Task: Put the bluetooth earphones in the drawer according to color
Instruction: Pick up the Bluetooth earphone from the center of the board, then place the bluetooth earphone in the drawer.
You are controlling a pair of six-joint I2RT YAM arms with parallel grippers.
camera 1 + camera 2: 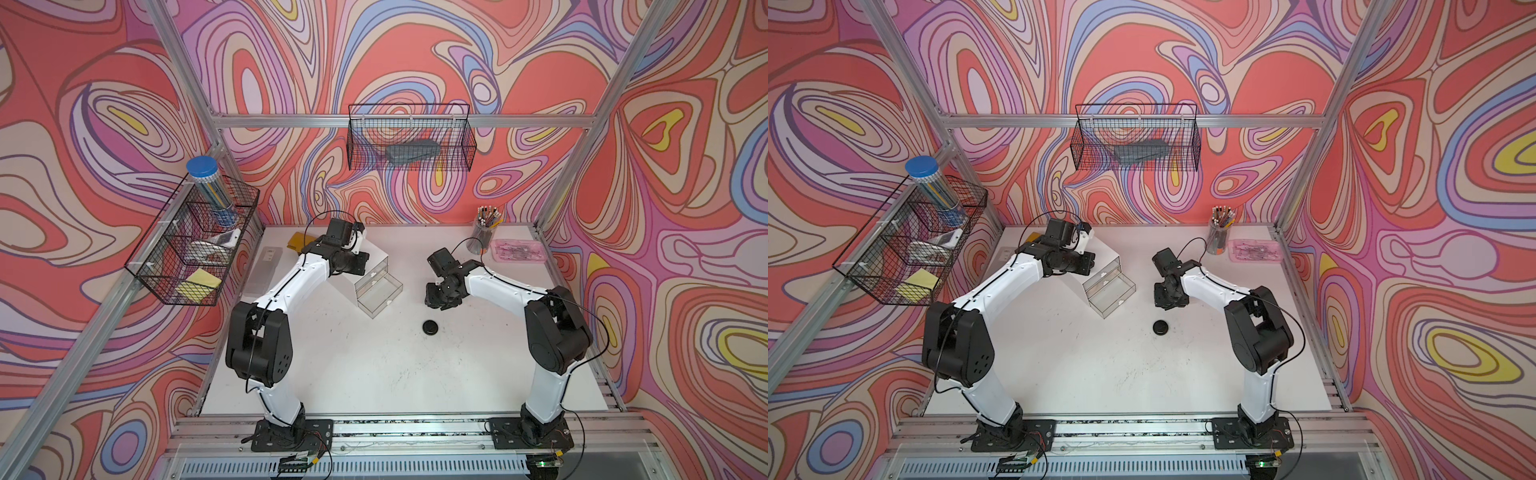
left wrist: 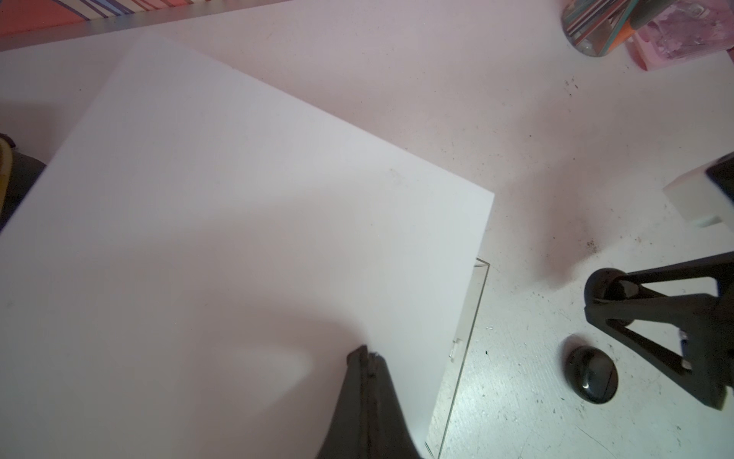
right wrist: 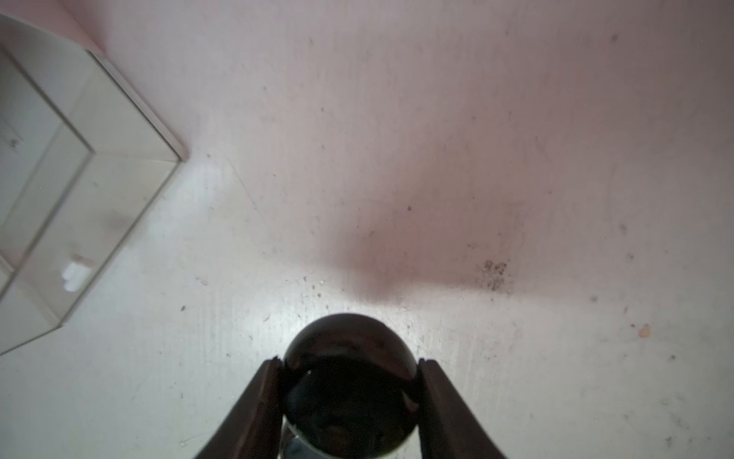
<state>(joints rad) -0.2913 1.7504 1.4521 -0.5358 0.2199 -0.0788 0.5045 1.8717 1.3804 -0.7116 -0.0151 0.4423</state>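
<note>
Your right pincer (image 3: 350,362) is about half open, its 2 fingers pressed against either side of a glossy black case (image 3: 349,341). That case is lifted off the white counter (image 1: 374,374). A 2nd black case (image 1: 430,327) lies on the counter close by, nearer the arm bases and apart from the pincer. To your left of both stands the white cabinet (image 1: 377,250), its lowest clear drawer (image 1: 380,296) pulled out. Your left pincer (image 2: 368,356) is fully closed, holding nothing, poised over the cabinet's top near its front edge.
</note>
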